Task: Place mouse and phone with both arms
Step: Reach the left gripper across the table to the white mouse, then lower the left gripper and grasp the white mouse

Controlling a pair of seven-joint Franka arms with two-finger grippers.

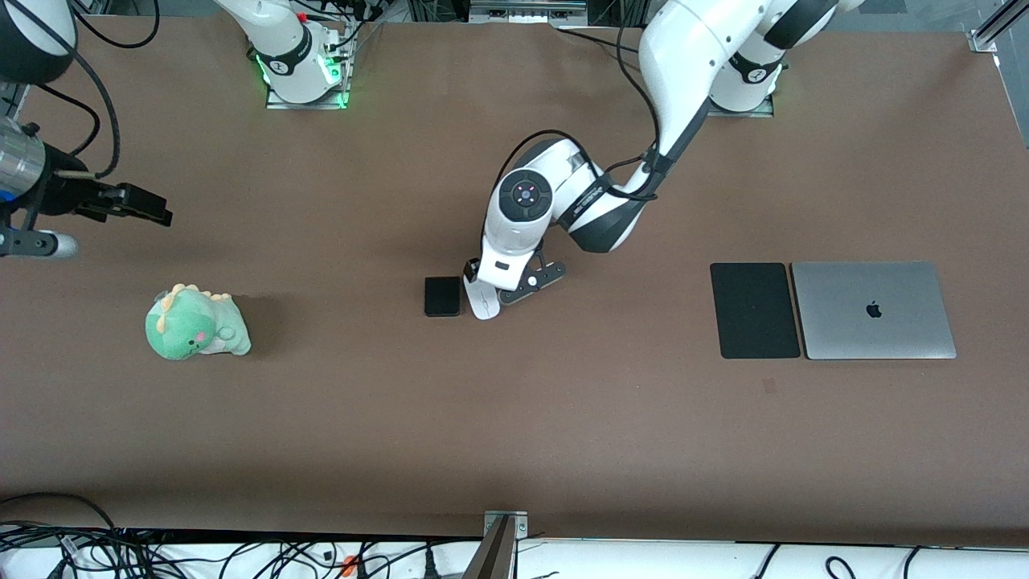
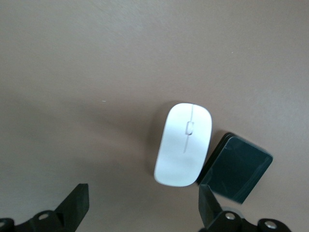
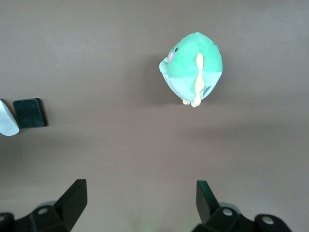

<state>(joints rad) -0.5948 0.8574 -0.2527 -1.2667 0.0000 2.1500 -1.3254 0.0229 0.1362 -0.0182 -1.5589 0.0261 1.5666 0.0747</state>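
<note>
The toy (image 1: 197, 323) sits lowest on your bench (image 1: 514, 434), near the waiting right gripper (image 1: 137, 205), fingers wide, empty. Mid-bench, the mouse (image 1: 482, 304) touches the phone (image 1: 443, 296), long axis running toward the bases. Your left gripper (image 1: 506, 285) hovers over it, fingers spread, probably ready to grasp.

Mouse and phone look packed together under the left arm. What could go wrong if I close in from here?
1. The mouse lies right beside the phone, seemingly touching. The left gripper is over them with jaws open, and one finger is above the phone's edge, so descending may hit or shove the phone.
2. The mouse's glossy top could slip out of a pinch.
3. The right gripper hovers open near the plush dinosaur, which it might knock when reaching.
</note>
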